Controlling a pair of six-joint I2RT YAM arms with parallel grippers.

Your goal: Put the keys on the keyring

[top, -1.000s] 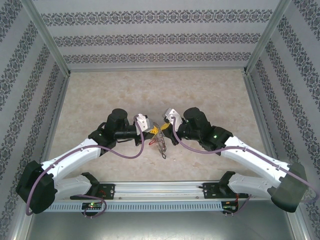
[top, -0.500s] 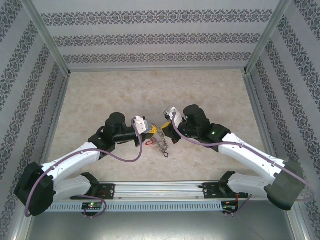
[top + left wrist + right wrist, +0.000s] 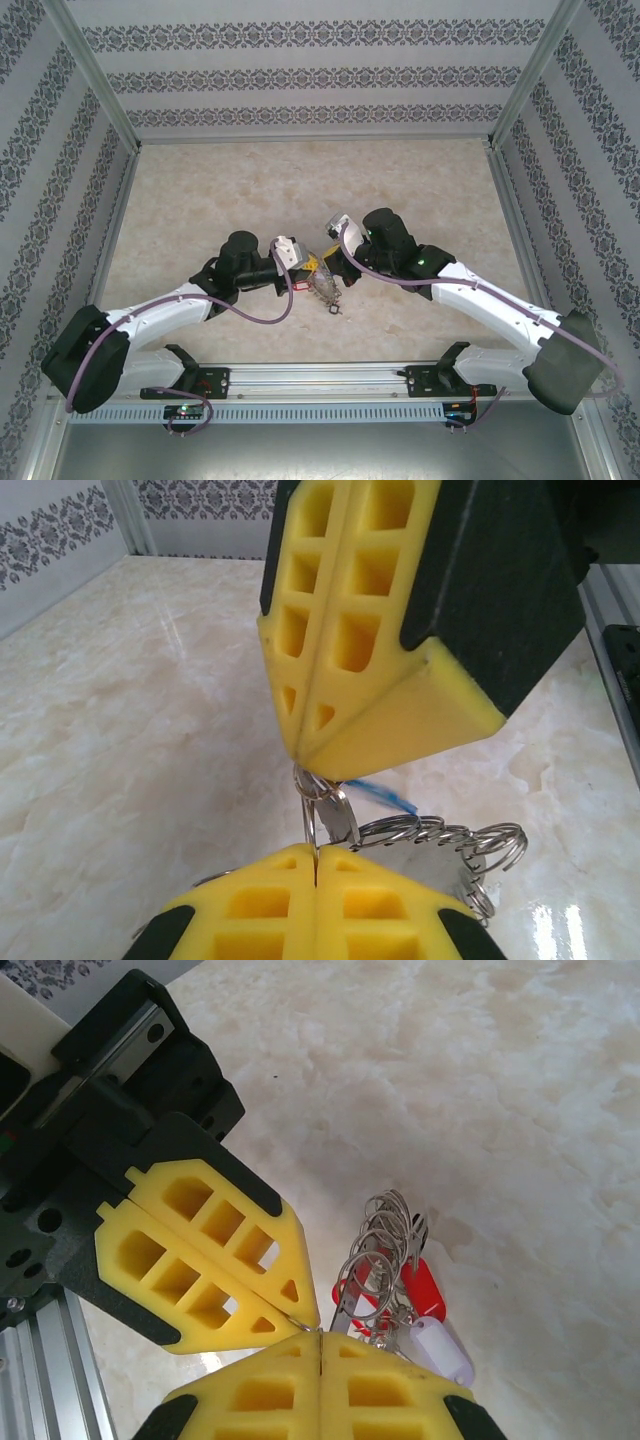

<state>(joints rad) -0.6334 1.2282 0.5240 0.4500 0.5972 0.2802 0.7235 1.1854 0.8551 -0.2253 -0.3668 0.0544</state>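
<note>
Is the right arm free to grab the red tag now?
Probably not: the right tool is shut on the ring, tip to tip with the left tool; the red tag is beside it, outside its grip.

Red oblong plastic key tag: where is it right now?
Right wrist view: the red tag sits among the silver metal rings, right of the yellow fingertips, with a white plastic tag just below it. Top view: rings near the table's centre.

Bright, even light falls from above, leaving only faint, soft shadows on the table [image 3: 200, 190]. White glare streaks mark its glossy top at the lower right of the left wrist view. In both wrist views the nearest yellow fingers [image 3: 380, 920] look slightly soft.
</note>
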